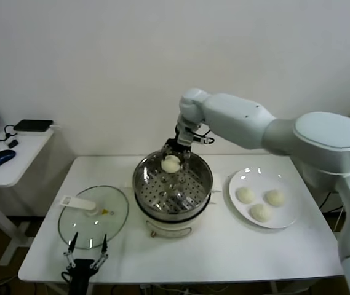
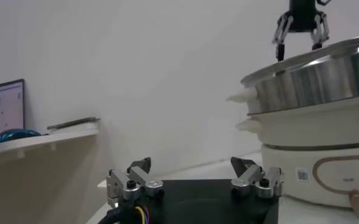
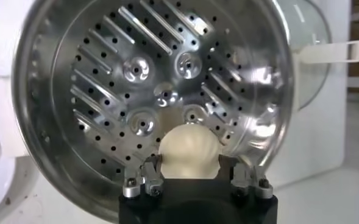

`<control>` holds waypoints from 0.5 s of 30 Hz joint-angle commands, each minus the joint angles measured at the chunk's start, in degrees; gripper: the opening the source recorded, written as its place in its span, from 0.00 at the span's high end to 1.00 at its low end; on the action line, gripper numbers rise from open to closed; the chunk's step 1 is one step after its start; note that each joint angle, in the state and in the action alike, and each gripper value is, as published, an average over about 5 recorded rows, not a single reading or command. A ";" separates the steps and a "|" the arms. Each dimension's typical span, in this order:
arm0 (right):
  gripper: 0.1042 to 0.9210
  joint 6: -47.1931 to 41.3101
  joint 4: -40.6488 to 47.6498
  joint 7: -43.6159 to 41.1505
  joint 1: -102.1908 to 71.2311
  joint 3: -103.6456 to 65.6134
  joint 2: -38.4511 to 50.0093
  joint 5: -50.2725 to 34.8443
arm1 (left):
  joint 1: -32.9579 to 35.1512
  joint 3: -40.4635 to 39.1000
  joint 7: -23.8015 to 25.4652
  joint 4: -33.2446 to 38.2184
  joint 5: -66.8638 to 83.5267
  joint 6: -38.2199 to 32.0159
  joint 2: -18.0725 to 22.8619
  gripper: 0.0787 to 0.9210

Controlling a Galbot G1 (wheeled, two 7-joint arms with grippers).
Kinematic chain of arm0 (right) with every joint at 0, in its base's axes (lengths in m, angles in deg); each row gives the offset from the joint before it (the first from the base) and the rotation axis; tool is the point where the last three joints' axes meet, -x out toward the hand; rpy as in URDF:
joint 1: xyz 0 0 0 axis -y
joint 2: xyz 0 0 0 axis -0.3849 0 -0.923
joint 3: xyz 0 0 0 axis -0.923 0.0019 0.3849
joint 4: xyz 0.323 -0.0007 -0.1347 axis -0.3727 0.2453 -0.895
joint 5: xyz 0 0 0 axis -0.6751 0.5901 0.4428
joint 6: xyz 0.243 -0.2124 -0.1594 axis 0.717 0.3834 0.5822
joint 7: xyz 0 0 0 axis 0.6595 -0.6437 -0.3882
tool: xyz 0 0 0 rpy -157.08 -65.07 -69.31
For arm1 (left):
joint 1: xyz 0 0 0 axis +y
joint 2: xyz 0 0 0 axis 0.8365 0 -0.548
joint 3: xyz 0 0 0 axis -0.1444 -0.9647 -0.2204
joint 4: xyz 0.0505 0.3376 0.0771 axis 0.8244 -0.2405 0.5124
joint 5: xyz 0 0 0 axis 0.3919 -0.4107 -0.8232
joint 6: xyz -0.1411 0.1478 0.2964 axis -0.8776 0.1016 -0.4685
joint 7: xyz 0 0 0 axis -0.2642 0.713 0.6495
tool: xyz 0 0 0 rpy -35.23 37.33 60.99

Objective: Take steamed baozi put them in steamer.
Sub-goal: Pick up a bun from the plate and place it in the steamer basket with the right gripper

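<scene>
the steamer (image 1: pixel 173 187) stands in the middle of the white table (image 1: pixel 224 246), its shiny pot holding only a bare tray full of holes (image 3: pixel 142 91). the right gripper (image 1: pixel 173 158) hangs over the far rim of the pot with one bun (image 1: pixel 171 163) clamped between its fingers (image 3: pixel 152 176); in the right wrist view this bun (image 3: pixel 188 152) sits snug between the two jaws, above the tray and not resting on it. the white plate (image 1: pixel 285 215), just right of the steamer, holds the other three buns: one (image 1: pixel 245 195) nearest the steamer, one (image 1: pixel 275 197) beside it, and one (image 1: pixel 260 212) nearer the front edge. the glass lid (image 1: pixel 93 216) lies flat on the table left of the steamer. the left gripper (image 1: pixel 87 251) is parked low at the front edge by the lid, jaws spread apart and holding nothing.
</scene>
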 commanded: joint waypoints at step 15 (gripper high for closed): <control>0.14 1.66 1.62 -5.13 6.06 4.72 -0.26 -16.65 | 0.64 0.25 0.00 1.31 -0.07 0.07 -0.14 0.12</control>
